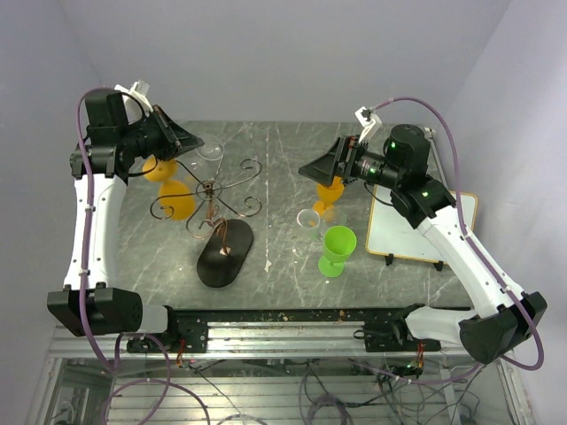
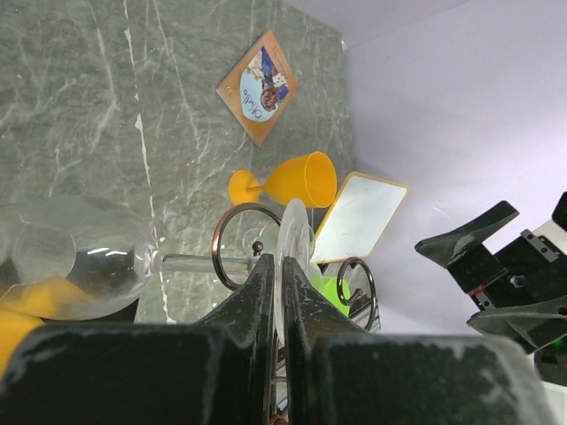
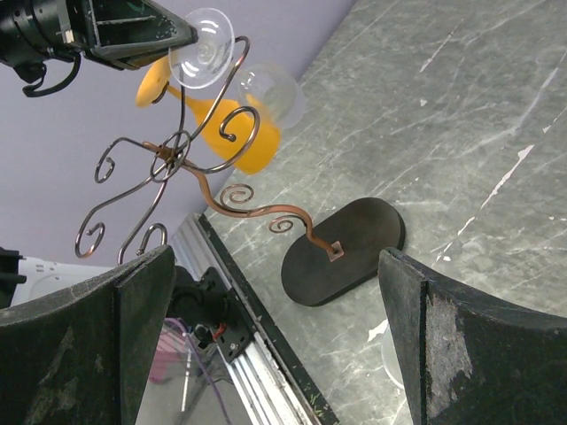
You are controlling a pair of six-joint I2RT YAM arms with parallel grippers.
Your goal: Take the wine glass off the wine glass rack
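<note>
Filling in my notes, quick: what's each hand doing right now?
Left hand: closed on the clear wine glass, by its foot.
Right hand: open, holding nothing.

**Rack to the Left, Standing Glasses to the Right**

The wine glass rack [image 1: 210, 190] is set on the left half of the table [image 1: 283, 142], with its base [image 1: 224, 252] placed towards the near edge. One hanging glass is carried on its left side. The wine glass [image 2: 75, 266] is hung on a far arm of the rack, its foot held between the fingers of the left gripper [image 1: 189, 142]. Right of centre, three glasses are stood from far to near: the far glass [image 1: 330, 193], the middle glass [image 1: 308, 221] and the near glass [image 1: 337, 248]. A board [image 1: 416, 235] is laid by the right edge.
</note>
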